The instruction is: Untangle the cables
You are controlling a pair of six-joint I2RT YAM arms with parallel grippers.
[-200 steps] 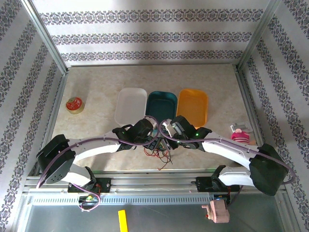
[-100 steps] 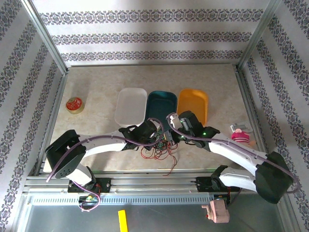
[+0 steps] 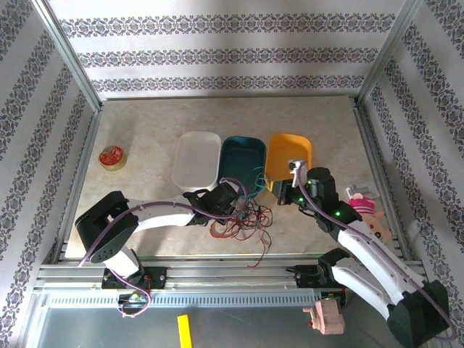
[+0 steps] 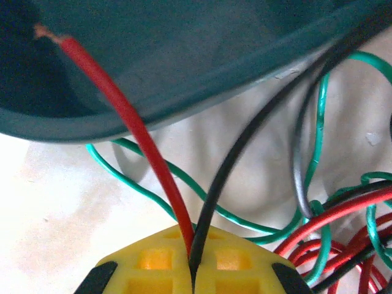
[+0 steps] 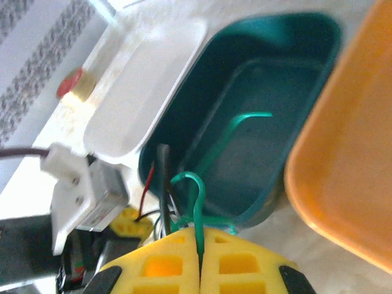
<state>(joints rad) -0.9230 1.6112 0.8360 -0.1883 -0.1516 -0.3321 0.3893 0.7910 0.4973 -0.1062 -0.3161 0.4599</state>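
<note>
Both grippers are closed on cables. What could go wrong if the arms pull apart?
1. The left gripper pinches the red cable and the black cable together; pulling may tighten the tangle.
2. The green cable in the right gripper seems to reach into the teal tray; it could catch the rim.

teal tray (image 4: pixel 184 61) cropped and blurred, cables (image 4: pixel 131 122) run off frame, perhaps knotted

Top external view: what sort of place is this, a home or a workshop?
Most likely a robot test cell, not a home: aluminium posts frame patterned wall panels around one table, and a left arm and a right arm are bolted to a rail at its near edge.
</note>
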